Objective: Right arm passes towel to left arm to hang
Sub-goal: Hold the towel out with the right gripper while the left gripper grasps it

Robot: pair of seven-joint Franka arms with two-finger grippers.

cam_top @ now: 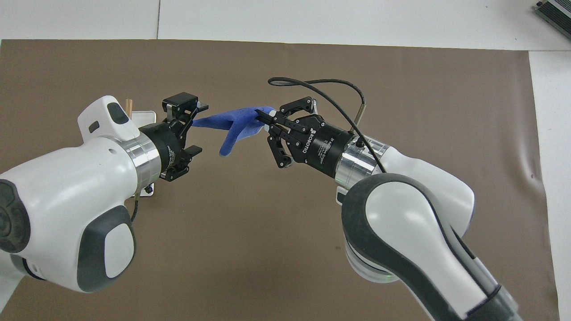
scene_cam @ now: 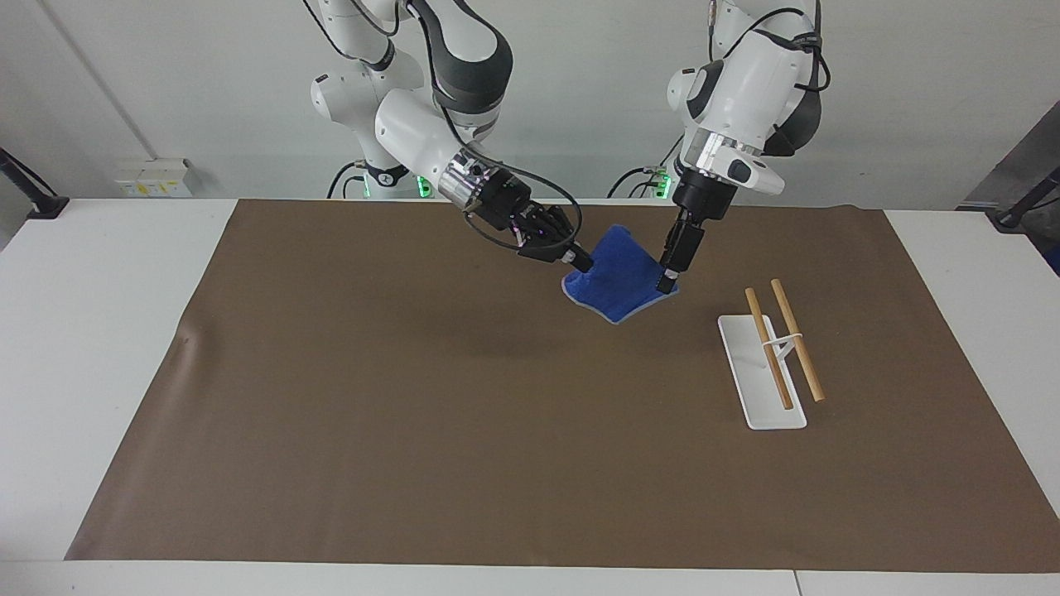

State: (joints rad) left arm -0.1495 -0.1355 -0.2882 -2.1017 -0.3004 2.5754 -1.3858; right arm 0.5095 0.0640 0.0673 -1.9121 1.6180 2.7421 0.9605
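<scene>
Fingers: your right gripper point(cam_top: 264, 119) pinches the towel point(cam_top: 232, 127) aloft | left gripper point(cam_top: 196, 129) open astride its free corner, to take it

towel point(scene_cam: 619, 277) | bright blue, grey-trimmed | hanging midair, held by the right pincer only

White table point(scene_cam: 99, 331) — brown mat point(scene_cam: 414, 414), rack point(scene_cam: 762, 385)

- One small bright-blue terry towel point(scene_cam: 619, 277) point(cam_top: 236, 126), centre of frame.
- Two white jointed robot arms, each ending in a black two-finger gripper: the right gripper point(scene_cam: 578, 266) point(cam_top: 262, 121), the left gripper point(scene_cam: 665, 283) point(cam_top: 196, 129).
- One white rack base point(scene_cam: 755, 385) carrying two wooden rods point(scene_cam: 797, 339), at right.
- One brown table mat point(scene_cam: 414, 397).
</scene>
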